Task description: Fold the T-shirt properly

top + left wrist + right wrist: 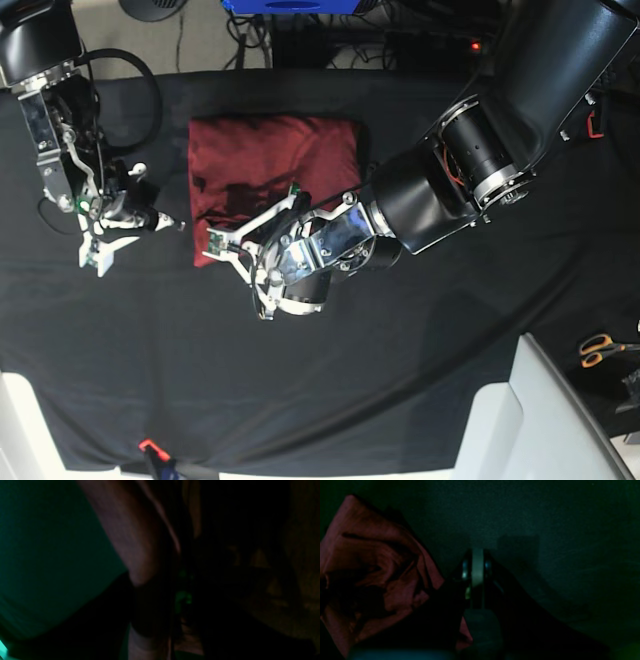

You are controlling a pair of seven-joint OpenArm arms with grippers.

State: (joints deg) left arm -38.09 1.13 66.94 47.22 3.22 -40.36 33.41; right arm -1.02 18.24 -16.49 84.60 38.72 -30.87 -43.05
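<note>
- Base view: T-shirt (272, 170) folded into a compact maroon rectangle, lying flat on the black table cover (400, 360), left of centre and toward the far edge.
- Left gripper (213, 243) reaches in from the view's right, tip at the middle of the shirt's near edge; fingers (245, 228) look slightly parted over the cloth edge, but cannot tell if any fabric is pinched.
- Left arm body covers the shirt's near-right corner.
- Right gripper (170, 222) on the view's left, just beside the shirt's left edge, apart from it, over bare cover.
- Scissors (600, 347) with orange handles at the far right edge, well apart from the shirt.
- Right wrist view: very dark. Right gripper (477, 555) fingers (477, 567) pressed together, nothing between them, tip over the dark cover (557, 530).
- Rumpled maroon T-shirt (370, 562) fills the left side of that view, beside the gripper, not in its grip.
- Left wrist view: nearly black and blurred. A reddish fold of T-shirt (130, 535) runs diagonally close to the lens; finger state unreadable here.
- Teal-green blur at left of that view, unidentifiable.
</note>
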